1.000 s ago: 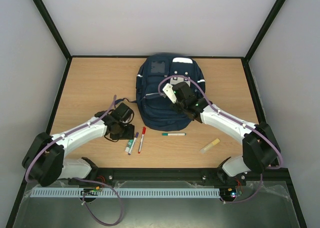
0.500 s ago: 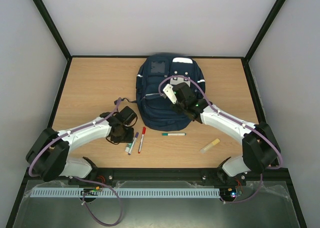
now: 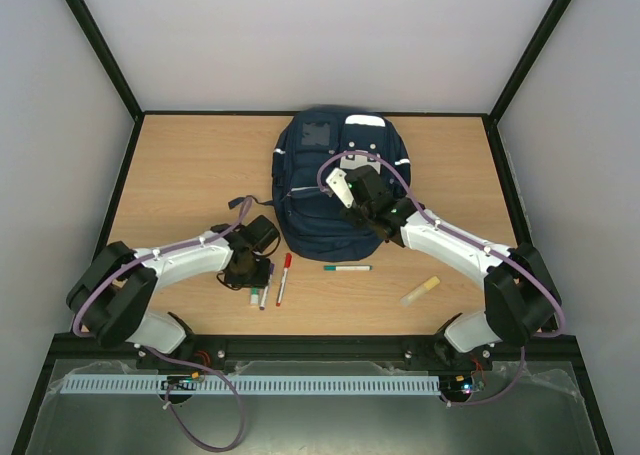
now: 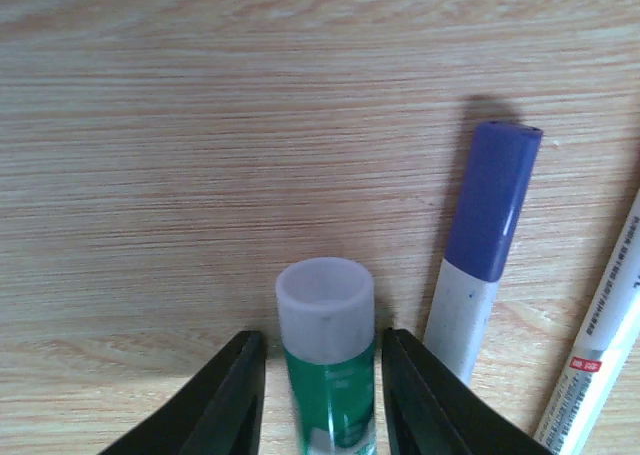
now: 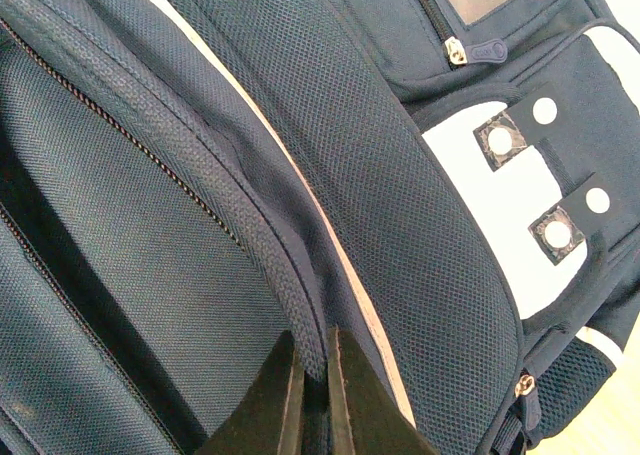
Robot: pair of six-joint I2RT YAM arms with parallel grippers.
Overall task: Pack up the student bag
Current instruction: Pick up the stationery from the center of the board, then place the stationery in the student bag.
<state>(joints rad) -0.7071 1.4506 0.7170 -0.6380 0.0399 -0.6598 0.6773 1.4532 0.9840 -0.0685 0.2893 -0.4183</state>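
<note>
- I see the student bag (image 3: 320,165) lying at the far middle of the table (image 3: 180,165).
- My right gripper (image 3: 352,205) sits on the bag's middle; I can make out its jaws.
- My left gripper (image 3: 253,278) hangs low beside a purple marker (image 3: 265,293), just left of a red marker (image 3: 283,278).
- A green-capped marker (image 3: 347,268) lies near centre, and a yellowish stick (image 3: 420,290) near right.

The student bag (image 3: 312,180) lay flat at the middle of the counter (image 3: 180,175), close to its far edge, front face up. It was a large navy-blue fabric backpack with white patches, a pale diagonal stripe and dark zips. Close up, its weave looked mesh-like, and one zip stood open on a dark gap.
</note>
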